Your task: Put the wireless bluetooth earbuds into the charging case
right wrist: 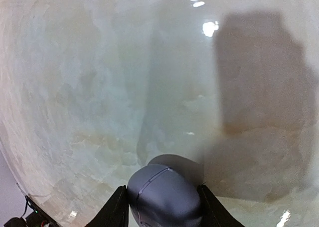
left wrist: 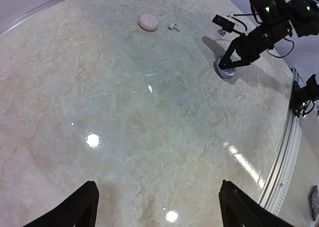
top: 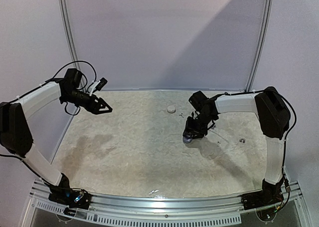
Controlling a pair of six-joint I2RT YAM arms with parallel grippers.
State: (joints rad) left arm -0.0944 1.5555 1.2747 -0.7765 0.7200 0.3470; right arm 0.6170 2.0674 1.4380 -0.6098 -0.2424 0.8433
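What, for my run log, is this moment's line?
right gripper: shut on grey case | left gripper: open, empty | earbud: beside white case

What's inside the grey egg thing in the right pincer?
Nothing inside shows. The grey case is closed, with only its lid seam visible, gripped by the right pincer. Whatever it holds is covered.

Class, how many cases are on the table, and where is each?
2. A round white case lies near the table's far edge. A grey oval case sits between the right gripper's fingers. An arm could hide another.
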